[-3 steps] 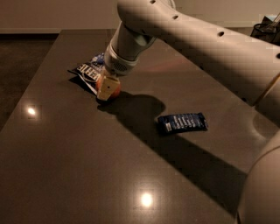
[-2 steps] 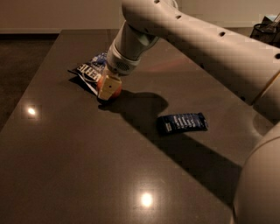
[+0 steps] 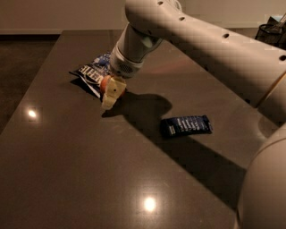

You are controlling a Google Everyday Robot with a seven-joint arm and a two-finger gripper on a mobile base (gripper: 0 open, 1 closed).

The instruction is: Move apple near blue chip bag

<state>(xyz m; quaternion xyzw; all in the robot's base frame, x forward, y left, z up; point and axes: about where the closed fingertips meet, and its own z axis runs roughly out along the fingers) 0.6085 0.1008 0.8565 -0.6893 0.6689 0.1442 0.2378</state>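
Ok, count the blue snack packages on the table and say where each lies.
2. The blue chip bag lies far left on the table, partly behind the gripper, which is down at the apple. The dark blue bar wrapper lies alone, mid-right. The arm may hide more.

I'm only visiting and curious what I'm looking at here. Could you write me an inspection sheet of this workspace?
Surface: dark glossy tabletop, with two glare spots.
Job's things: round red apple, mostly hidden in the end effector, right beside the crinkled blue chip bag.
Clutter: flat dark blue bar wrapper, lying apart from the bag.
Grippers: end effector, low at the bag's edge, open at the apple.
Cables: nothing seen.
Surroundings: pale wall behind, dark floor.
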